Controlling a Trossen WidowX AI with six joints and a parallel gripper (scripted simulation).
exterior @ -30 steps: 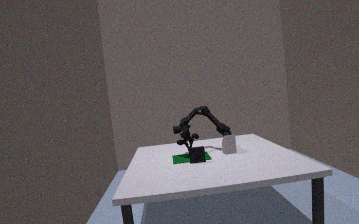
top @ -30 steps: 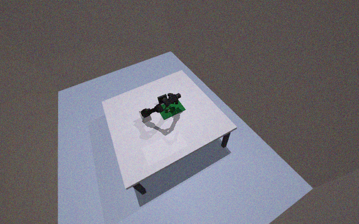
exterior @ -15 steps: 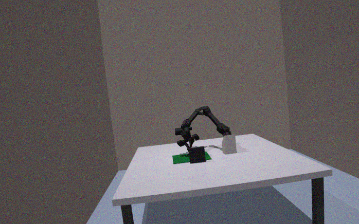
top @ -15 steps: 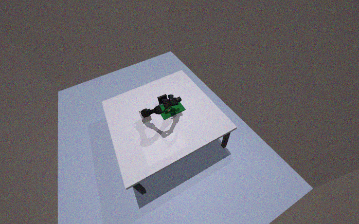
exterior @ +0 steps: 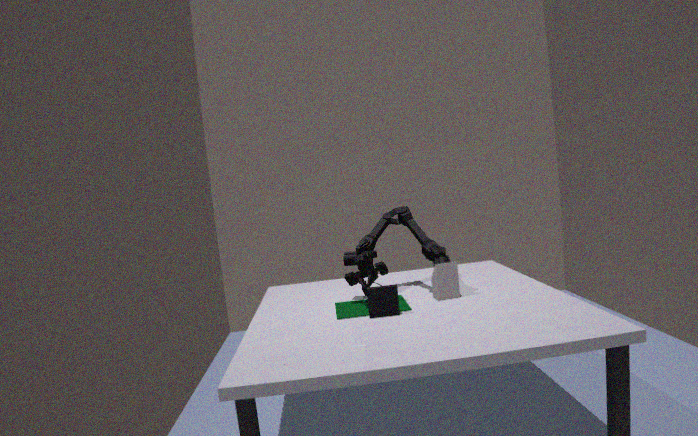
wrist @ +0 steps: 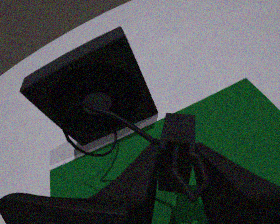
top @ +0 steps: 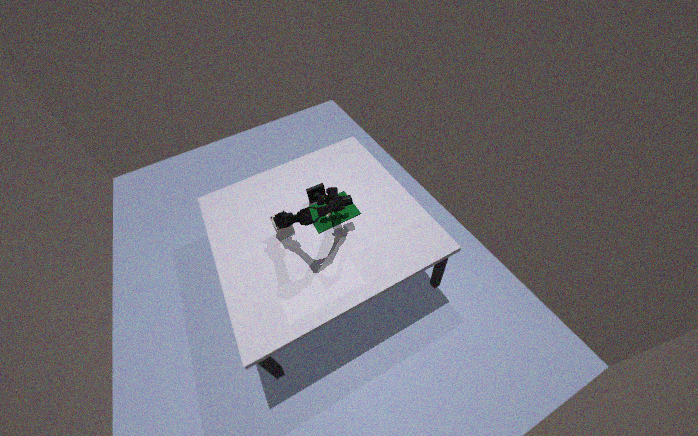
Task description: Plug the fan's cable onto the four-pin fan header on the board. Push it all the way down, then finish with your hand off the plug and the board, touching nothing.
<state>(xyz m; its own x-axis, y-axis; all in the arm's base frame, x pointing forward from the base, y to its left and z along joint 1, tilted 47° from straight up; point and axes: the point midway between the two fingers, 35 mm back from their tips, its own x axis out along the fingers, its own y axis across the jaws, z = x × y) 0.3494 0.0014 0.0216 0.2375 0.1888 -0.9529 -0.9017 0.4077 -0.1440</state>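
The black square fan (top: 315,193) (exterior: 383,301) (wrist: 66,90) stands upright beside the green board (top: 319,224) (exterior: 349,310) (wrist: 236,117). My gripper (exterior: 366,293) (wrist: 175,149) is low over the board, shut on the dark cable plug (wrist: 180,129), which shows as a block between the fingertips. The fan's dark cable (wrist: 133,127) runs from near the fan's hub to the plug, and part of it loops between my fingers. The four-pin header cannot be made out; the plug and fingers may hide it. Whether the plug touches the board cannot be told.
The board and fan are on the white table (top: 395,243) (exterior: 503,327). The arm's pale base (exterior: 445,281) stands to one side of the board. The upright fan is close beside my fingers. A cable loop (wrist: 93,154) hangs at the fan's lower edge.
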